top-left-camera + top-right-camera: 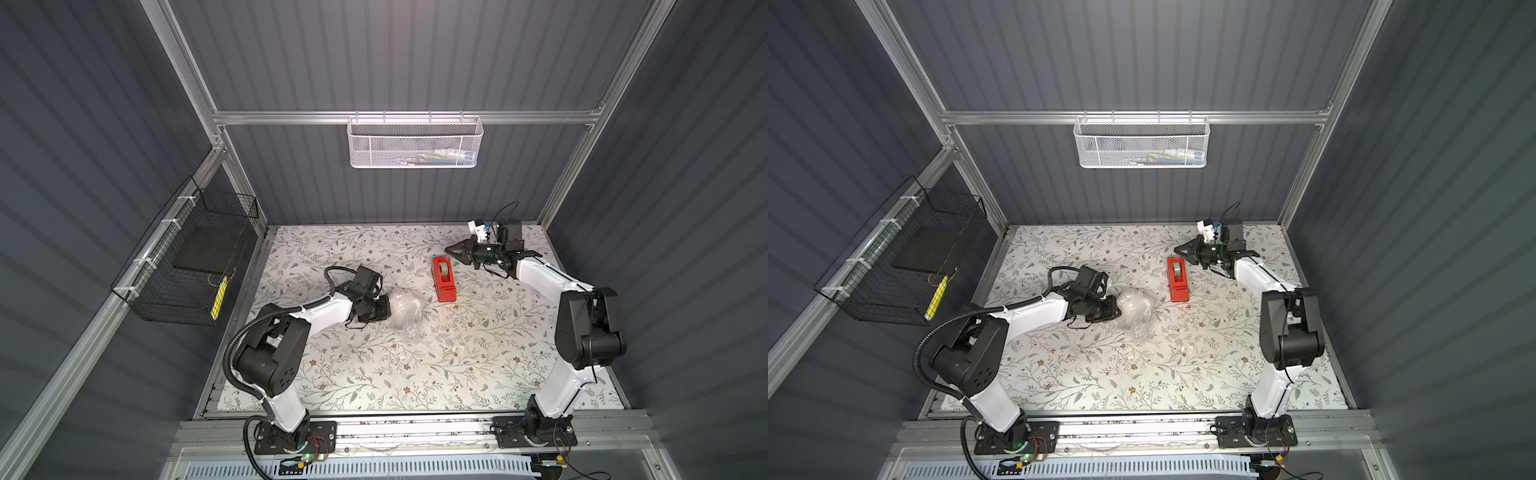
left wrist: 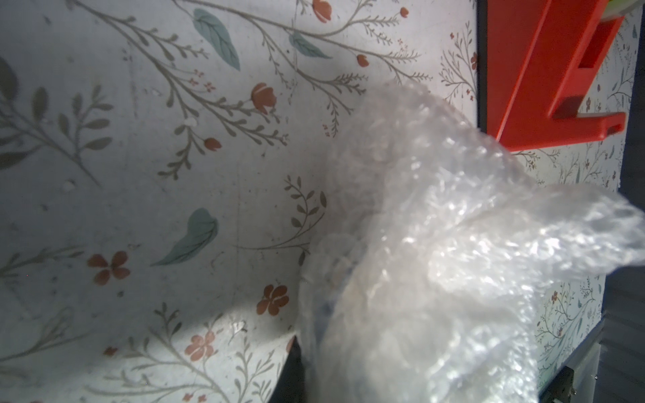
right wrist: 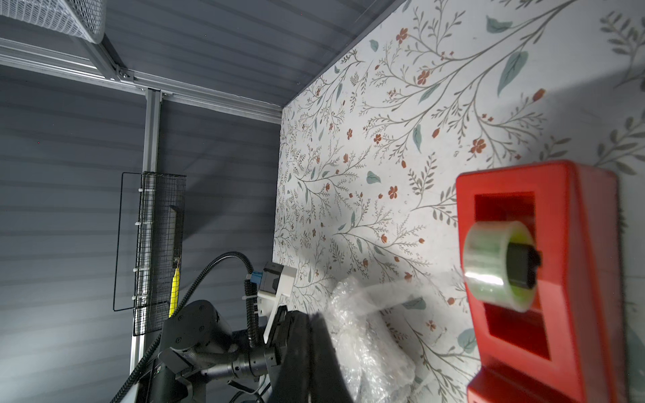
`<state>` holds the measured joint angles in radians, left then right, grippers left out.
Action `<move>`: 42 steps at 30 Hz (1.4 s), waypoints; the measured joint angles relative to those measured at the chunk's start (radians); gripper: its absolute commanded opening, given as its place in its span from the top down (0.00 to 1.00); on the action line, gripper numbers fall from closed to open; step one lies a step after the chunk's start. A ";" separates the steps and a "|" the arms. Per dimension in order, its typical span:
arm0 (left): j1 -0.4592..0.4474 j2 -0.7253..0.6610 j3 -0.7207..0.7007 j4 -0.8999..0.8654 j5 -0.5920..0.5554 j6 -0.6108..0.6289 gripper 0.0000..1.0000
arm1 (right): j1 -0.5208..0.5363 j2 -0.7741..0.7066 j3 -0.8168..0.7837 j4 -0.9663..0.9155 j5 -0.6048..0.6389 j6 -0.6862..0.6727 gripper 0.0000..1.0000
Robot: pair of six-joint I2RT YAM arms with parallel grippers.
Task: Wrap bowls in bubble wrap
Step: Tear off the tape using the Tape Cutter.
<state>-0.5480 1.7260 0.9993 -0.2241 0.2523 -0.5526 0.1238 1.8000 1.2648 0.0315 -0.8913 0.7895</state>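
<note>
Bunched wrap (image 1: pixel 406 311) lay on the bench (image 1: pixel 415 374), left of centre, left gripper (image 1: pixel 386 309) clamped on its side, right gripper (image 1: pixel 449 249) clenched empty, near far end of dispenser (image 1: pixel 444 279).

I am two arms of one build: white shells on the long links, black housings at the joints, and black base plates (image 1: pixel 295 436) with screws at the corners. My left arm (image 1: pixel 328 311), based farther from the red tape dispenser (image 1: pixel 444 278), carries a ribbed black hose (image 1: pixel 232 353) from base to wrist. My right arm (image 1: pixel 544 276), nearer the tape dispenser, trails thin black wires. My right gripper (image 1: pixel 448 249) is black, and beside its wrist is a white camera mount (image 1: pixel 478 228).
</note>
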 measured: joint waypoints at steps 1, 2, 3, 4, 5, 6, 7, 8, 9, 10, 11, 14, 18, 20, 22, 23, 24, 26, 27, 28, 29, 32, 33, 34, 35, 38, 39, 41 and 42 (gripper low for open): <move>0.000 0.000 -0.002 0.002 0.000 0.000 0.91 | 0.000 -0.009 -0.021 0.013 -0.002 0.005 1.00; 0.000 0.000 -0.002 0.004 0.001 0.000 0.91 | 0.000 -0.018 -0.042 0.021 -0.004 0.010 1.00; 0.000 0.000 -0.003 0.006 0.003 0.000 0.92 | 0.000 -0.031 -0.068 0.027 -0.006 0.014 1.00; 0.000 0.000 -0.005 0.009 0.003 0.000 0.92 | 0.000 -0.048 -0.097 0.033 -0.007 0.018 1.00; 0.000 0.000 -0.005 0.010 0.003 0.000 0.91 | 0.000 -0.064 -0.121 0.035 -0.007 0.021 1.00; 0.000 0.000 -0.005 0.011 0.003 0.000 0.92 | 0.000 -0.086 -0.151 0.039 -0.007 0.024 1.00; 0.000 0.000 -0.006 0.012 0.004 0.000 0.92 | 0.000 -0.107 -0.179 0.044 -0.007 0.027 1.00; 0.000 0.000 -0.006 0.012 0.004 0.000 0.91 | 0.000 -0.129 -0.205 0.046 -0.006 0.030 1.00; 0.000 0.000 -0.006 0.013 0.004 0.000 0.91 | 0.000 -0.151 -0.230 0.048 -0.006 0.034 1.00; 0.000 0.000 -0.006 0.013 0.005 0.000 0.91 | 0.000 -0.173 -0.256 0.050 0.000 0.037 1.00; 0.000 0.000 -0.006 0.014 0.006 0.000 0.92 | 0.000 -0.188 -0.276 0.051 0.003 0.039 1.00; 0.000 0.003 -0.006 0.020 0.011 0.000 0.91 | 0.000 -0.224 -0.337 0.051 0.006 0.042 1.00; 0.000 0.003 -0.008 0.026 0.012 0.000 0.91 | 0.002 -0.254 -0.410 0.051 0.017 0.045 1.00; 0.000 0.005 -0.008 0.028 0.014 0.000 0.91 | 0.001 -0.262 -0.439 0.050 0.023 0.046 1.00; 0.000 0.006 -0.008 0.032 0.018 0.000 0.92 | 0.001 -0.273 -0.468 0.051 0.030 0.049 1.00; 0.000 0.007 -0.008 0.034 0.019 0.000 0.92 | 0.001 -0.282 -0.484 0.051 0.032 0.050 1.00; 0.000 0.008 -0.008 0.035 0.021 0.000 0.92 | 0.002 -0.290 -0.500 0.051 0.035 0.053 1.00; 0.000 0.011 -0.008 0.039 0.024 0.000 0.92 | 0.002 -0.301 -0.524 0.052 0.037 0.057 1.00; 0.000 0.012 -0.008 0.043 0.027 0.000 0.92 | 0.002 -0.303 -0.534 0.053 0.039 0.060 1.00; 0.000 0.014 -0.008 0.046 0.030 0.001 0.92 | 0.002 -0.303 -0.543 0.057 0.039 0.061 1.00; 0.000 0.016 -0.008 0.048 0.031 0.001 0.92 | 0.002 -0.302 -0.553 0.061 0.042 0.063 1.00; 0.000 0.016 -0.008 0.050 0.034 0.002 0.92 | 0.002 -0.286 -0.575 0.077 0.043 0.066 1.00; 0.000 0.017 -0.008 0.051 0.034 0.003 0.92 | 0.002 -0.277 -0.581 0.081 0.042 0.067 1.00; 0.000 0.018 -0.008 0.053 0.035 0.003 0.92 | 0.002 -0.268 -0.585 0.085 0.043 0.067 1.00; 0.000 0.018 -0.008 0.053 0.036 0.004 0.92 | 0.002 -0.256 -0.590 0.089 0.043 0.067 1.00; 0.000 0.019 -0.008 0.055 0.037 0.004 0.92 | 0.002 -0.218 -0.602 0.105 0.044 0.068 1.00; 0.000 0.019 -0.008 0.056 0.038 0.004 0.92 | 0.002 -0.203 -0.604 0.111 0.048 0.068 1.00; 0.000 0.020 -0.008 0.058 0.039 0.004 0.92 | 0.002 -0.179 -0.605 0.118 0.054 0.068 1.00; 0.000 0.020 -0.008 0.058 0.039 0.004 0.92 | 0.002 -0.166 -0.605 0.126 0.058 0.068 1.00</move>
<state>-0.5480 1.7462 0.9913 -0.1665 0.2909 -0.5484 0.1253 1.6344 0.6601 0.1577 -0.8337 0.8574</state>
